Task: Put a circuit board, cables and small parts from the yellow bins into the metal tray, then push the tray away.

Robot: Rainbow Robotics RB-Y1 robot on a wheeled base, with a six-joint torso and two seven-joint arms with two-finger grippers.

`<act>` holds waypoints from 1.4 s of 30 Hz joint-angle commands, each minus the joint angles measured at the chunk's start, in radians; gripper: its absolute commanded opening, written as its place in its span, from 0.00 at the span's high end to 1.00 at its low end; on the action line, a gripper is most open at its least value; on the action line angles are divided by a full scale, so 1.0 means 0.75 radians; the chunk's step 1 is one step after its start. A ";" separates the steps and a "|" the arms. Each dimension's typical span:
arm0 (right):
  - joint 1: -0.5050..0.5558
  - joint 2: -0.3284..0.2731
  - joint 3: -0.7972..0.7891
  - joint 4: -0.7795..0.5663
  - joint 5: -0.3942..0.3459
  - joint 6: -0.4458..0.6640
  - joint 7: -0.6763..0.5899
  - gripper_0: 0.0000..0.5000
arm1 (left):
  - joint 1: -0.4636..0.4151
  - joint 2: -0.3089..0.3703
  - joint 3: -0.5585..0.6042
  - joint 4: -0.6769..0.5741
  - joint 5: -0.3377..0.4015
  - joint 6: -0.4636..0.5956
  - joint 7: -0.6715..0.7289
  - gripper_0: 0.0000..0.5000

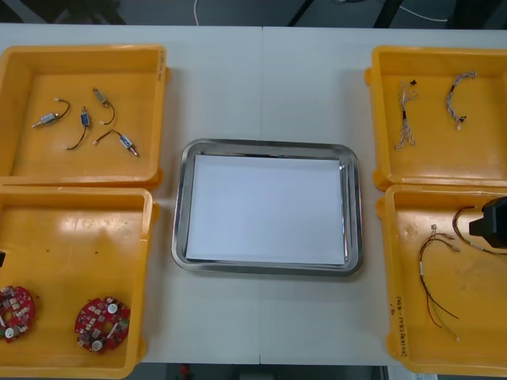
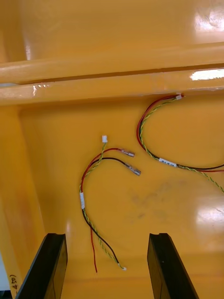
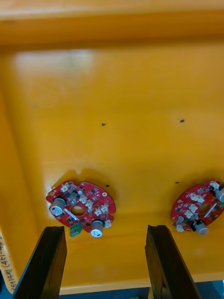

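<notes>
My right gripper [image 2: 107, 268] hangs open over the near right yellow bin [image 1: 412, 317]; it shows at the table's right edge in the front view [image 1: 493, 222]. A red and yellow cable [image 2: 100, 187] lies just beyond its fingertips, and a second one [image 2: 154, 135] curls farther off toward the bin wall. My left gripper [image 3: 103, 261] is open above the near left yellow bin [image 1: 79, 229]. One round red circuit board [image 3: 80, 208] lies just past its fingers, another [image 3: 198, 213] off to the side. The metal tray [image 1: 352, 198], white inside, sits between the bins.
The far left bin [image 1: 24, 63] holds several small metal parts [image 1: 125, 142] with short wires. In the far right bin [image 1: 380, 103] lie two pale cables [image 1: 406, 111]. Bare table stretches beyond the tray toward the far edge.
</notes>
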 commanded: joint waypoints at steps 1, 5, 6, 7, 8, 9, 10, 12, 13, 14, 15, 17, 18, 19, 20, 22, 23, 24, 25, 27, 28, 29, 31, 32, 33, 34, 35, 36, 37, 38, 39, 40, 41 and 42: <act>0.058 0.025 0.071 0.007 0.017 -0.094 -0.022 0.00 | 0.135 0.106 0.040 -0.030 0.017 -0.088 -0.162 0.00; 0.074 0.047 0.078 0.046 0.011 -0.130 -0.003 0.00 | 0.200 0.139 0.038 -0.032 0.017 -0.139 -0.162 0.00; 0.078 0.047 0.080 0.048 0.011 -0.139 -0.001 0.00 | 0.208 0.143 0.038 -0.030 0.017 -0.143 -0.162 0.00; 0.087 0.047 0.086 0.052 0.009 -0.155 0.003 0.00 | 0.225 0.153 0.036 -0.030 0.017 -0.154 -0.160 0.00; 0.099 0.047 0.092 0.054 0.011 -0.171 0.005 0.00 | 0.235 0.165 0.034 -0.030 0.017 -0.164 -0.156 0.00; 0.111 0.047 0.096 0.060 0.009 -0.188 0.009 0.00 | 0.243 0.175 0.030 -0.028 0.019 -0.168 -0.156 0.00; 0.128 0.047 0.100 0.070 0.009 -0.204 0.015 0.00 | 0.247 0.186 0.022 -0.026 0.019 -0.174 -0.154 0.00; 0.144 0.047 0.110 0.087 0.009 -0.231 0.021 0.00 | 0.247 0.202 -0.001 -0.018 0.019 -0.182 -0.154 0.00; 0.154 0.047 0.123 0.093 0.015 -0.247 0.025 0.00 | 0.247 0.214 -0.017 -0.011 0.017 -0.197 -0.154 0.00; 0.156 0.047 0.131 0.097 0.019 -0.255 0.029 0.00 | 0.247 0.222 -0.027 -0.007 0.019 -0.207 -0.152 0.00; 0.164 0.047 0.147 0.099 0.033 -0.272 0.029 0.00 | 0.245 0.231 -0.044 -0.001 0.019 -0.221 -0.152 0.00; 0.177 0.047 0.163 0.099 0.047 -0.304 0.031 0.00 | 0.245 0.249 -0.070 0.011 0.019 -0.244 -0.154 0.00; 0.181 0.047 0.174 0.099 0.056 -0.313 0.031 0.00 | 0.245 0.257 -0.082 0.015 0.017 -0.254 -0.154 0.00; 0.183 0.047 0.180 0.101 0.062 -0.315 0.033 0.00 | 0.245 0.261 -0.091 0.015 0.019 -0.260 -0.154 0.00; 0.185 0.047 0.188 0.101 0.070 -0.319 0.033 0.00 | 0.245 0.271 -0.105 0.019 0.015 -0.270 -0.154 0.00; 0.189 0.047 0.206 0.105 0.082 -0.323 0.033 0.00 | 0.245 0.288 -0.129 0.023 0.015 -0.287 -0.154 0.00; 0.189 0.047 0.219 0.105 0.090 -0.325 0.033 0.00 | 0.245 0.294 -0.140 0.025 0.015 -0.295 -0.154 0.00; 0.191 0.047 0.225 0.103 0.096 -0.327 0.033 0.00 | 0.245 0.298 -0.146 0.027 0.015 -0.299 -0.156 0.00; 0.195 0.051 0.231 0.103 0.103 -0.331 0.027 0.00 | 0.245 0.304 -0.156 0.032 0.015 -0.309 -0.154 0.00; 0.207 0.057 0.233 0.105 0.113 -0.355 0.033 0.00 | 0.245 0.316 -0.174 0.042 0.015 -0.326 -0.152 0.00; 0.211 0.057 0.233 0.103 0.115 -0.360 0.033 0.00 | 0.245 0.321 -0.181 0.046 0.017 -0.330 -0.152 0.00; 0.218 0.057 0.235 0.105 0.123 -0.370 0.038 0.00 | 0.241 0.327 -0.193 0.050 0.017 -0.336 -0.152 0.00; 0.222 0.057 0.245 0.105 0.135 -0.382 0.040 0.00 | 0.239 0.337 -0.211 0.056 0.017 -0.340 -0.152 0.00; 0.228 0.057 0.249 0.105 0.141 -0.386 0.040 0.00 | 0.239 0.343 -0.222 0.060 0.017 -0.346 -0.152 0.00; 0.228 0.062 0.253 0.105 0.148 -0.390 0.040 0.00 | 0.235 0.347 -0.232 0.060 0.017 -0.352 -0.152 0.00; 0.228 0.062 0.256 0.107 0.154 -0.390 0.040 0.00 | 0.233 0.353 -0.240 0.062 0.019 -0.356 -0.152 0.00; 0.228 0.062 0.262 0.107 0.162 -0.398 0.042 0.00 | 0.227 0.359 -0.256 0.068 0.017 -0.364 -0.152 0.00; 0.228 0.064 0.272 0.109 0.178 -0.409 0.042 0.00 | 0.220 0.366 -0.275 0.074 0.019 -0.371 -0.150 0.00; 0.228 0.064 0.278 0.109 0.195 -0.413 0.044 0.00 | 0.214 0.370 -0.285 0.077 0.017 -0.373 -0.150 0.00; 0.228 0.066 0.298 0.111 0.233 -0.423 0.044 0.00 | 0.202 0.376 -0.307 0.085 0.017 -0.379 -0.152 0.00; 0.228 0.066 0.321 0.115 0.264 -0.439 0.033 0.00 | 0.188 0.378 -0.328 0.091 0.017 -0.383 -0.150 0.00; 0.228 0.066 0.331 0.115 0.278 -0.448 0.033 0.00 | 0.182 0.380 -0.336 0.095 0.017 -0.385 -0.150 0.00; 0.228 0.066 0.350 0.121 0.299 -0.462 0.025 0.00 | 0.167 0.382 -0.354 0.101 0.017 -0.385 -0.150 0.00; 0.228 0.066 0.356 0.127 0.305 -0.472 0.021 0.00 | 0.159 0.384 -0.367 0.107 0.017 -0.385 -0.150 0.00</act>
